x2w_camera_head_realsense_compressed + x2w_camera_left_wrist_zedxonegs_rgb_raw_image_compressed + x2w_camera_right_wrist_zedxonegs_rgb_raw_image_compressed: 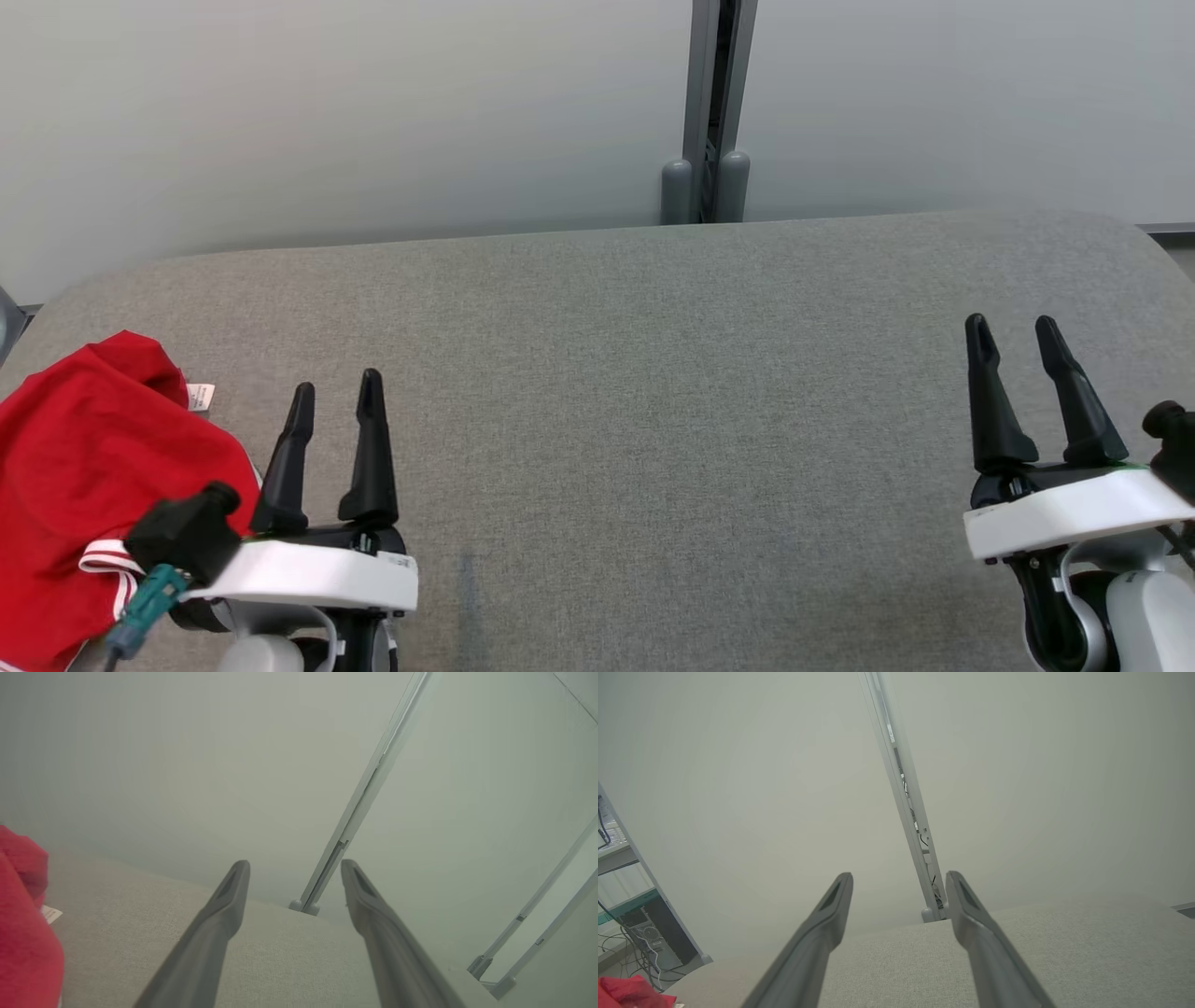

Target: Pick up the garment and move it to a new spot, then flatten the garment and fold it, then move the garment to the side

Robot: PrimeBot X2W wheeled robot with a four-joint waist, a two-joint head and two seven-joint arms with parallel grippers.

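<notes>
Left claw (337,381), jaws wide, beside red garment (84,457) on grey table (653,373)

Surface: grey fabric-covered table (653,373) in front of me, far corners rounded | On it: red garment (84,467) lying crumpled at my left end, its white tag (200,396) on the far side, white-striped hem on my side

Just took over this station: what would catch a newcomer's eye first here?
The crumpled red garment with white-striped trim lies heaped at the left edge of the grey fabric-covered table. The left gripper stands open beside it; the right gripper, also open, is far across, both empty.
</notes>
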